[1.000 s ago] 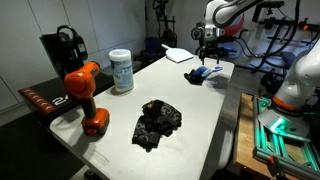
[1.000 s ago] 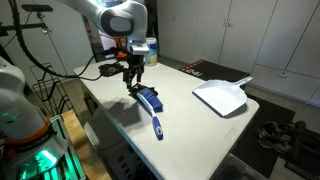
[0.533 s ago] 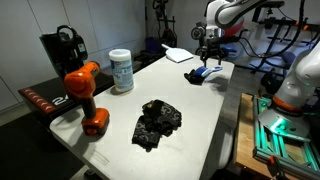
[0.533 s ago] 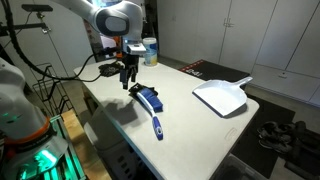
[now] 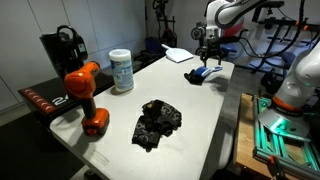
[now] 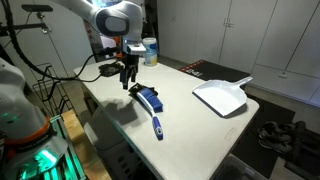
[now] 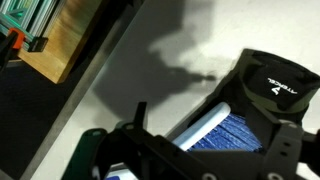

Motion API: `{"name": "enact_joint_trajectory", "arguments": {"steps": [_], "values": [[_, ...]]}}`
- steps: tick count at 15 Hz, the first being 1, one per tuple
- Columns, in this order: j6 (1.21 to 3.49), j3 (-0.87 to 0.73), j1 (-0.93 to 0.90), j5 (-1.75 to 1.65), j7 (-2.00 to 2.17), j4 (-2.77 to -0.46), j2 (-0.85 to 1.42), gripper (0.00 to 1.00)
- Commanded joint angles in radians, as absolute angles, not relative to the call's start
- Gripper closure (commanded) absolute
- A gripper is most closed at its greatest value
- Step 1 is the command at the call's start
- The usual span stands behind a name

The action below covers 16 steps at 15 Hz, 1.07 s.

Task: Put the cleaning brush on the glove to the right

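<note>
The cleaning brush has blue bristles and a white handle. It lies flat on the white table near one end, and also shows in an exterior view. My gripper hangs just above the bristle end with its fingers apart, also seen in an exterior view. In the wrist view the blue bristles lie below, between the two black fingers. A crumpled black glove lies far from the brush toward the table's other end. It is visible in the exterior view that shows the brush handle.
A white dustpan lies on the table beside the brush. An orange drill, a wipes canister and a black machine stand near the glove's end. The table edge runs close to the gripper.
My gripper has shifted slightly sideways over the brush head. The brush has stayed on the table.
</note>
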State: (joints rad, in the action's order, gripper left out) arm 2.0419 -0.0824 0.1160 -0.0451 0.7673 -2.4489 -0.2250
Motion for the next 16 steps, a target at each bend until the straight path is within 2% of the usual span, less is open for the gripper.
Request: {"name": "enact_joint_trajectory", "arguments": {"steps": [1, 6, 16], "values": [[2.032, -0.074, 0.132, -0.023, 0.773, -2.443, -0.228, 0.00], [2.058, -0.106, 0.109, 0.238, 0.556, -2.438, -0.171, 0.00], [2.213, -0.102, 0.117, 0.388, 0.443, -2.479, -0.080, 0.00]]}}
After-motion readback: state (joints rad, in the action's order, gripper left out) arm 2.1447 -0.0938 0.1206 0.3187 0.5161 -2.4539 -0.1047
